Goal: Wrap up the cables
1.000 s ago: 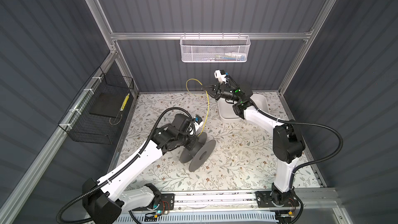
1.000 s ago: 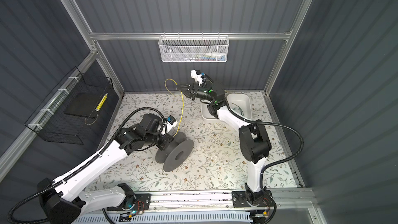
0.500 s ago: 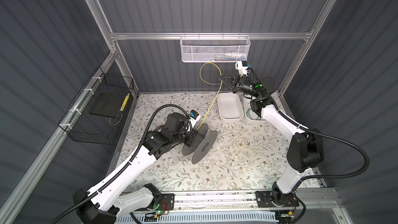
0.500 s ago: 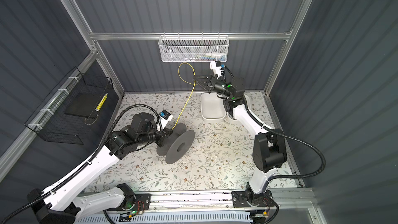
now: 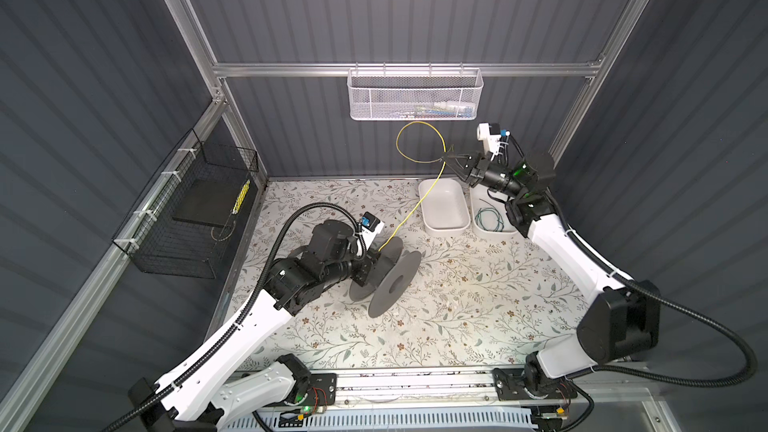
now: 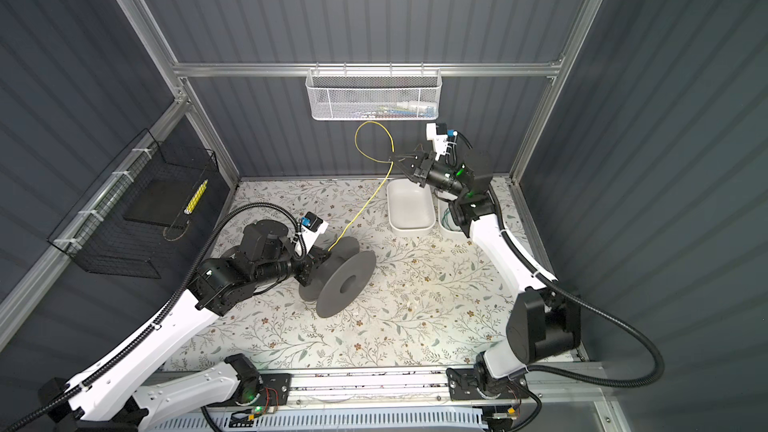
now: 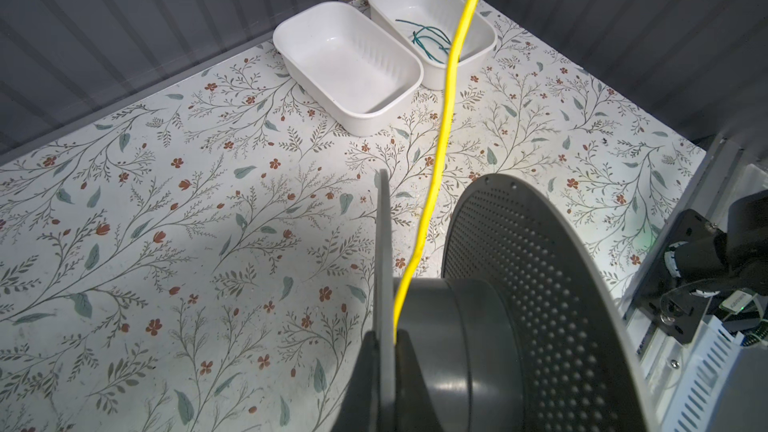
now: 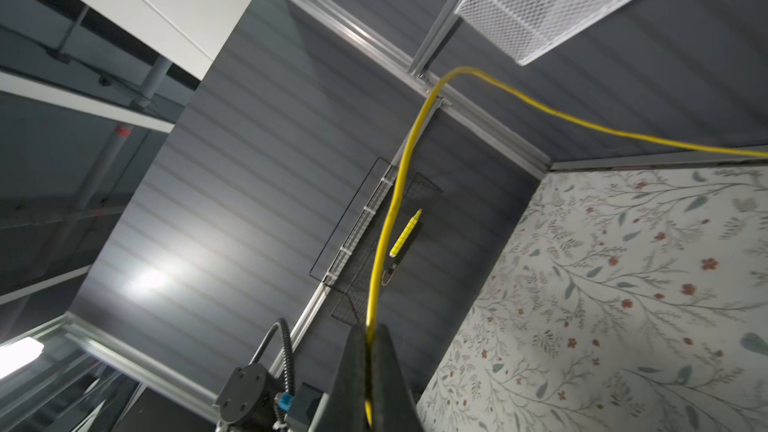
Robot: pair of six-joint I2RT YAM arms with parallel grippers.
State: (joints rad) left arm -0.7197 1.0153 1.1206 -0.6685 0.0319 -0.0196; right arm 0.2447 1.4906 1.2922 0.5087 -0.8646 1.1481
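- Desk (image 5: 478, 326) with a floral covering carries the work, and we count one spool and two tubs on or just over it.
- Black wire basket (image 5: 166, 261) hangs at the left side, well apart from the work. It holds a dark flat slab (image 5: 208, 201) and a yellow striped stick (image 5: 241, 200).
- White mesh basket (image 5: 382, 103) hangs high at the back. Its small contents are too blurred for us to name.
- Grey spool (image 5: 395, 280) stands tilted in the left gripper (image 5: 365, 270), whose fingers (image 7: 359, 388) are clamped on one flange. We judge this steadies the spool and keeps its core open to the incoming line.
- Right gripper (image 5: 451, 158) hovers high near the back with its fingers (image 8: 349, 392) pressed together, pinching the cable (image 7: 444, 118). We judge this holds the run taut and clear of the desk.
- Two white tubs sit side by side at the back. The empty tub (image 5: 444, 226) lies nearer the middle, and the second tub (image 5: 490, 233) holds a loose green wire (image 5: 488, 218).
- Yellow and string-thin, the cable climbs from the spool's core to the right fingers. Beyond them it curls into a free loop just below the white mesh basket, so we judge most of its length is not yet wound.
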